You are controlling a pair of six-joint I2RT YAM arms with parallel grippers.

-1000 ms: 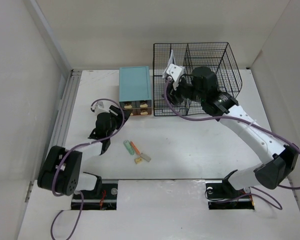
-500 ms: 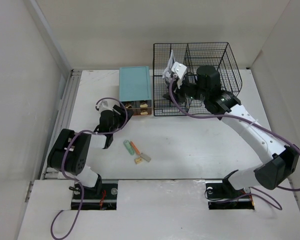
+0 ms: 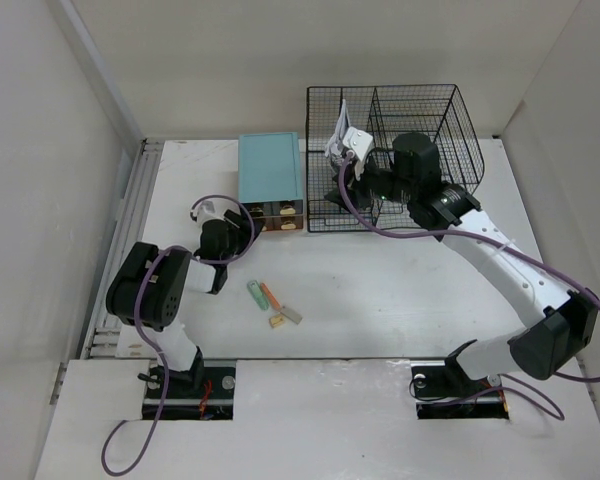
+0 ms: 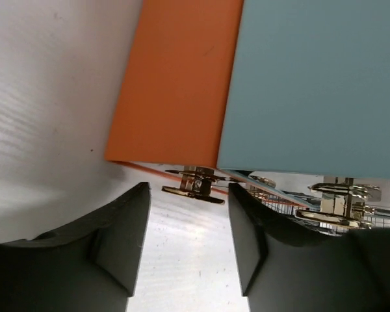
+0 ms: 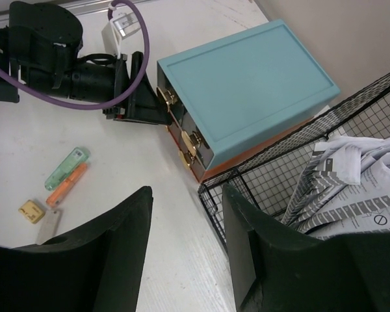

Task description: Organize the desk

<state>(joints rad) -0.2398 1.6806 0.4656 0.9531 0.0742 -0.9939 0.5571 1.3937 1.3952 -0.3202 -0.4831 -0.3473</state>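
Observation:
The white desk [image 3: 380, 290] holds a teal drawer box [image 3: 270, 172] and a black wire rack [image 3: 420, 130]. My left gripper [image 3: 244, 228] lies low at the box's front, open and empty. In the left wrist view [image 4: 188, 195] a gold drawer handle [image 4: 194, 186] sits just beyond the fingertips, untouched. My right gripper [image 3: 336, 193] hangs open and empty over the rack's near left corner. Its view [image 5: 186, 195] shows desk and the rack's corner [image 5: 247, 188] between the jaws. Folded papers [image 5: 357, 188] stand in the rack.
A green lighter [image 3: 253, 292], an orange one [image 3: 270, 296], a small yellow piece [image 3: 277, 321] and a grey piece [image 3: 291, 314] lie together at the desk's middle front. A metal rail [image 3: 130, 230] runs along the left edge. Walls close in on three sides.
My left gripper has moved down and slightly sideways at the drawer box's front. My right gripper has shifted slightly over the rack.

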